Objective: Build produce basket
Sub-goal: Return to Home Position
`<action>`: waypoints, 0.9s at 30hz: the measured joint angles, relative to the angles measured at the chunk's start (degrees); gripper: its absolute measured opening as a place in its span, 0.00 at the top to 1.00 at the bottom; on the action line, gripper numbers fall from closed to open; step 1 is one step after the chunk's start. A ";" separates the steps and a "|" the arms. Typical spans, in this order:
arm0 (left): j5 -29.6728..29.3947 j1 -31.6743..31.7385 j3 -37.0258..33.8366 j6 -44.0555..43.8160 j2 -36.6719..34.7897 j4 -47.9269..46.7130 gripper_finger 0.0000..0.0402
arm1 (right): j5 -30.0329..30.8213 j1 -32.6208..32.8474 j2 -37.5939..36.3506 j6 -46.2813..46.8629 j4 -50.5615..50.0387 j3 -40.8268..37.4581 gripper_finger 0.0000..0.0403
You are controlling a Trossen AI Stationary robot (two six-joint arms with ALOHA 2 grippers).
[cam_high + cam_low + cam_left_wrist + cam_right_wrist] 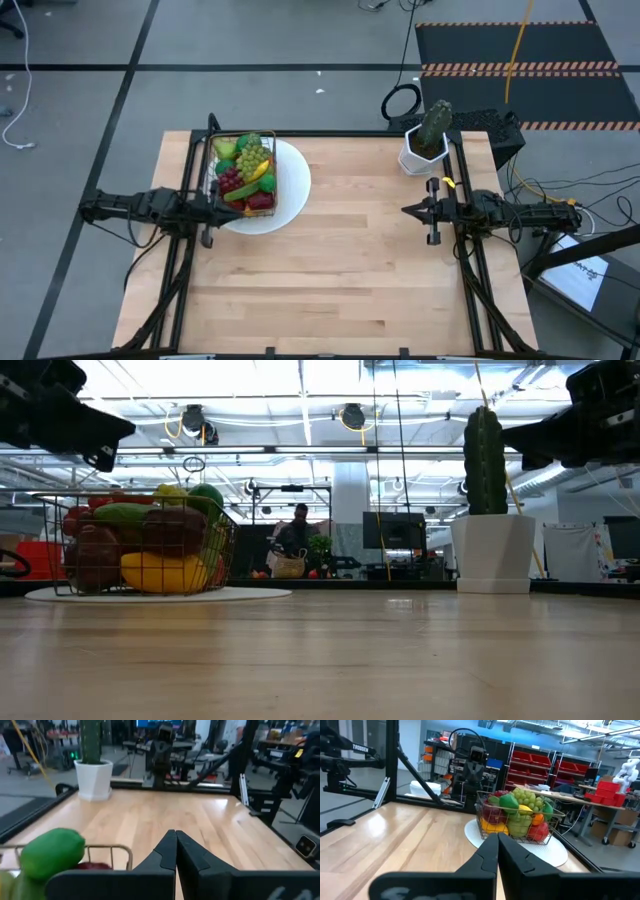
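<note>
High view: we see the basket [274, 160], heaped with produce [245, 172], on a plate [295, 185] at ten o'clock. The left gripper [176, 851] sits at nine and the right gripper [497, 851] at three, both pinched together.

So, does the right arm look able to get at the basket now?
Likely yes: only bare table lies between the right claw and the basket, with the left claw at its far side.
</note>
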 joint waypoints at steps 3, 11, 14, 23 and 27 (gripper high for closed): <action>1.16 0.00 -3.30 1.61 0.04 7.16 1.00 | -0.03 0.00 0.00 -0.01 0.09 0.00 1.00; 1.58 0.00 -9.26 2.61 0.19 16.36 1.00 | -0.15 0.00 0.01 0.00 0.25 0.00 1.00; 1.58 0.23 -9.26 5.08 0.03 16.36 1.00 | -0.17 0.00 0.00 0.00 0.25 0.00 1.00; 4.72 3.94 -9.24 6.45 0.02 15.20 1.00 | -0.17 0.00 0.00 -0.02 0.26 0.00 1.00; 4.81 4.70 -9.24 7.19 0.02 15.11 1.00 | -0.17 0.00 0.00 -0.02 0.26 0.00 1.00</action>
